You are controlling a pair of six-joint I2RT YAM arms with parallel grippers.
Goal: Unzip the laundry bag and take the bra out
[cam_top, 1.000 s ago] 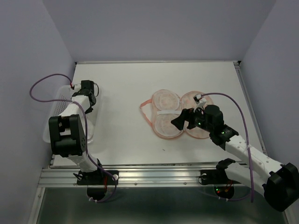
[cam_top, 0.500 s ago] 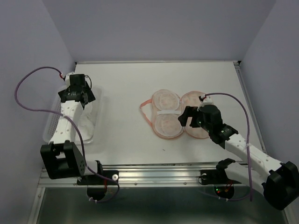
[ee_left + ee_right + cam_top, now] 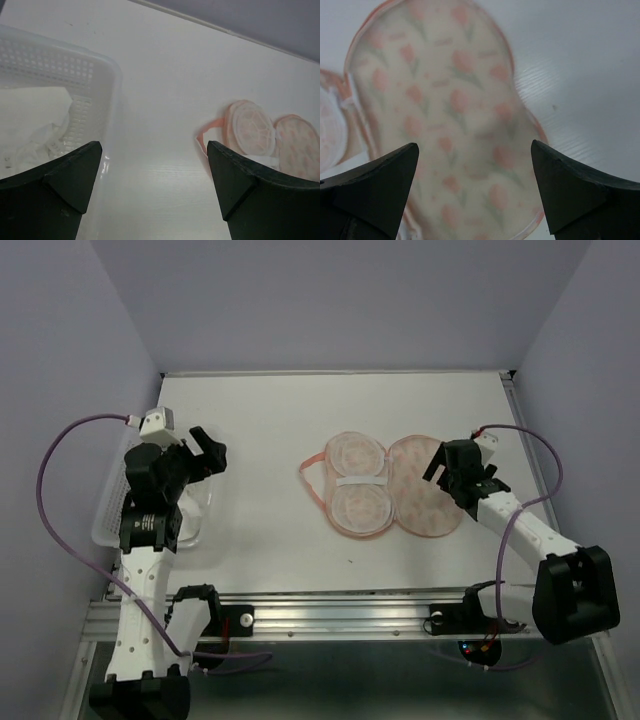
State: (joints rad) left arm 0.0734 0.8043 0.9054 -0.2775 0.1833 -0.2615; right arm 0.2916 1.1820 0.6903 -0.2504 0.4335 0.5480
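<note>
Lavender walls [image 3: 330,300] close in a white table [image 3: 270,420], and nearly everything on it sits in the middle or at the left edge. Mid-table, the laundry bag [image 3: 415,500] lies unzipped and folded out flat. Its printed half is on the right, and the left half shows two round mesh pockets crossed by a white strap [image 3: 355,483]. A pink loop [image 3: 312,485] trails off its left side. Lying open like this, the bag seems to have given up its contents.

At the left edge stands a clear mesh basket [image 3: 70,65]. White crumpled fabric lies inside it, most likely the bra [image 3: 37,137], which would make the basket the drop-off spot.

The left gripper [image 3: 205,455] hangs just right of the basket's far end. Its fingers are spread wide with nothing between them, which fits a release rather than a reach. The right gripper [image 3: 474,147] hovers above the far right part of the printed half. It is also spread and empty, apart from the fabric and no longer pinning it.

By this reading, the task looks essentially complete.
</note>
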